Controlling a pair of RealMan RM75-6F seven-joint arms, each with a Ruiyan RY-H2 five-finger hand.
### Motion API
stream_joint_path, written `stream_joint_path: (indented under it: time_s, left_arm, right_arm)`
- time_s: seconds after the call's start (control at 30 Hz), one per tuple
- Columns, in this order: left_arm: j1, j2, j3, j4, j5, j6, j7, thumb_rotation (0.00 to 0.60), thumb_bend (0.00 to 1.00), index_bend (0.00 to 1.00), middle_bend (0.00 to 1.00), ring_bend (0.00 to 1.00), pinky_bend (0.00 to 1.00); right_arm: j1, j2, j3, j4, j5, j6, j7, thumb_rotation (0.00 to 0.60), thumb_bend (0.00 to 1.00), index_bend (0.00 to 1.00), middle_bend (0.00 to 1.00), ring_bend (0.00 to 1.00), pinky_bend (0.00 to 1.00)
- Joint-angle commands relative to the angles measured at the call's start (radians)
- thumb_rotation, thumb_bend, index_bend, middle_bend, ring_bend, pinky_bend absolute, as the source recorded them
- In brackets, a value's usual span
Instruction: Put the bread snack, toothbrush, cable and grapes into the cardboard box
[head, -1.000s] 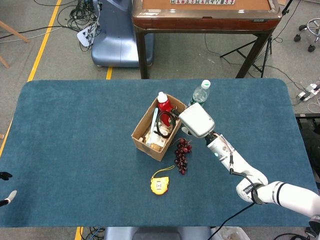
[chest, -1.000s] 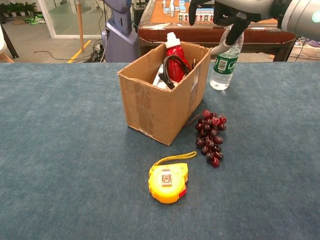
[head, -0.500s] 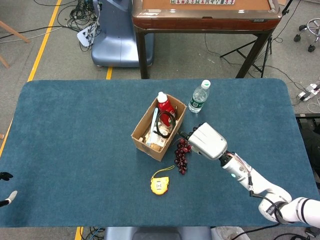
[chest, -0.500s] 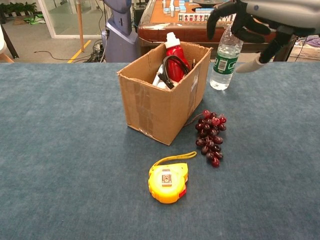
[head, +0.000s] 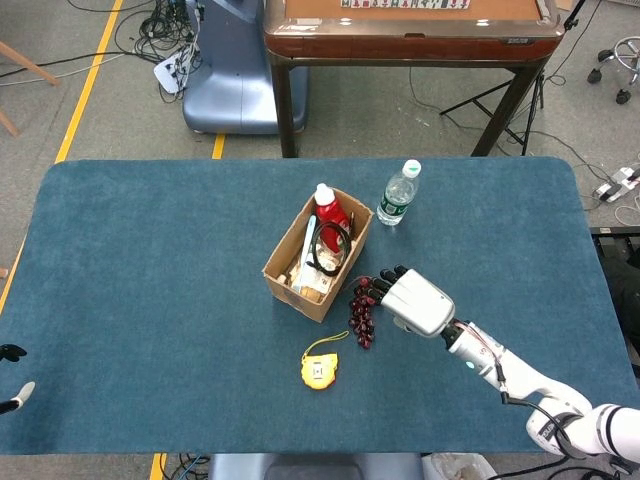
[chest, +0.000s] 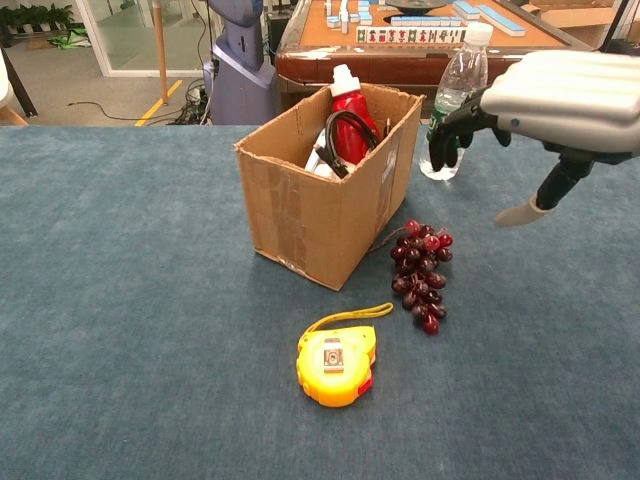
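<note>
Bunch of dark red grapes (chest: 421, 275) lies on blue felt counter (head: 150, 260), mid-counter, just beside right wall of open brown cardboard box (chest: 320, 200). Box holds red bottle with white cap (chest: 347, 115) upright at far end, black looped cable (chest: 340, 135) against it; other contents unclear. Right robot hand (head: 415, 300) hovers over grapes, fingers spread, grasping nothing. Yellow tape measure (chest: 337, 362) near grapes, toward front edge. Clear plastic water bottle (head: 397, 194) stands behind box, partly hidden by hand in chest view. Left robot hand (head: 10, 375) at counter's left edge; state unclear.
</note>
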Motion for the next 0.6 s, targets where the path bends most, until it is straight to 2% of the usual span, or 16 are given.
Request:
stream_joint_path:
  time_s: [0.03, 0.3, 0.6]
  left_arm:
    - [0.000, 0.000, 0.000, 0.000, 0.000, 0.000, -0.001, 0.600, 0.21, 0.39, 0.41, 0.32, 0.49]
    - [0.001, 0.000, 0.001, 0.002, -0.001, -0.001, -0.002, 0.600, 0.21, 0.39, 0.41, 0.32, 0.49]
    - [-0.002, -0.005, 0.000, 0.010, -0.014, -0.013, 0.005, 0.600, 0.21, 0.39, 0.41, 0.32, 0.49]
  right_arm:
    - [0.020, -0.029, 0.000, 0.033, 0.014, -0.041, 0.018, 0.600, 0.00, 0.37, 0.37, 0.33, 0.49]
    - [0.053, -0.079, -0.006, 0.080, 0.045, -0.137, -0.013, 0.600, 0.02, 0.37, 0.37, 0.33, 0.49]
    - [0.096, -0.130, 0.012, 0.118, 0.093, -0.224, -0.070, 0.600, 0.05, 0.37, 0.37, 0.30, 0.49]
